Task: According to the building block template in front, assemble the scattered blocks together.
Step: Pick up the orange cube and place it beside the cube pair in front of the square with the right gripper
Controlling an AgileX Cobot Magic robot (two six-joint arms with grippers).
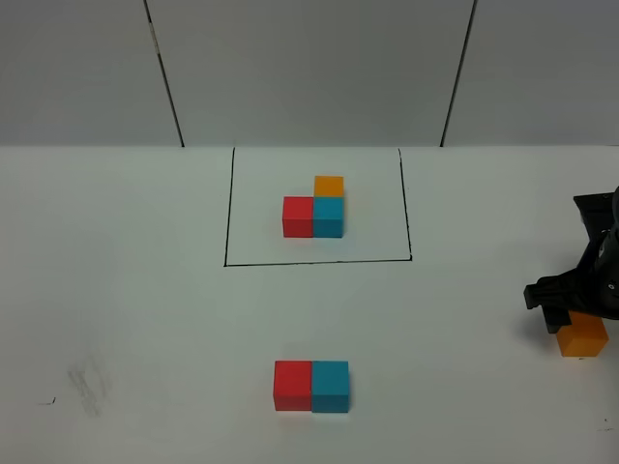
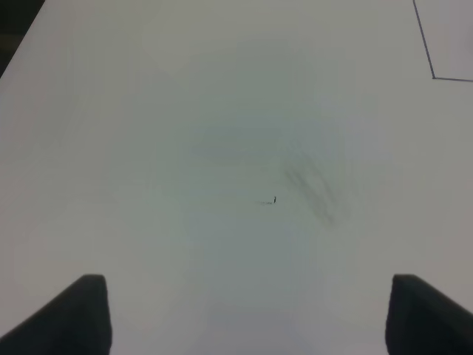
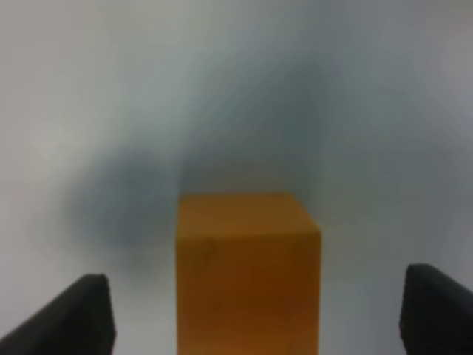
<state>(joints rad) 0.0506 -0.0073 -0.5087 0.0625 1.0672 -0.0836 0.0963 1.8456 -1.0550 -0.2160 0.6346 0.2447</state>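
A bare white table (image 1: 116, 319) runs back to grey wall panels (image 1: 309, 68), with open surface on nearly every side. The right gripper (image 1: 573, 309) hangs low over the orange cube (image 1: 582, 338). The cube sits on the table between its fingers (image 3: 81, 314), and the jaws stand apart with a gap on each side, so nothing is clamped yet. From that gripper, the red cube (image 1: 292, 385) and blue cube (image 1: 330, 386) lie well off toward the middle, touching side by side. The template (image 1: 315, 208) sits beyond them inside its black-line rectangle (image 1: 319, 261). The left gripper (image 2: 244, 318) is spread wide with nothing between its fingers, only a faint smudge (image 2: 314, 192) ahead of it.

The risks, I'd say, are two. If one finger meets the cube first, it could twist or skid it. Later, setting it against the blue cube's far face as the template shows, a spread finger could knock the pair apart. The way across looks bare. Outward of the gripper I can't see where the table ends.
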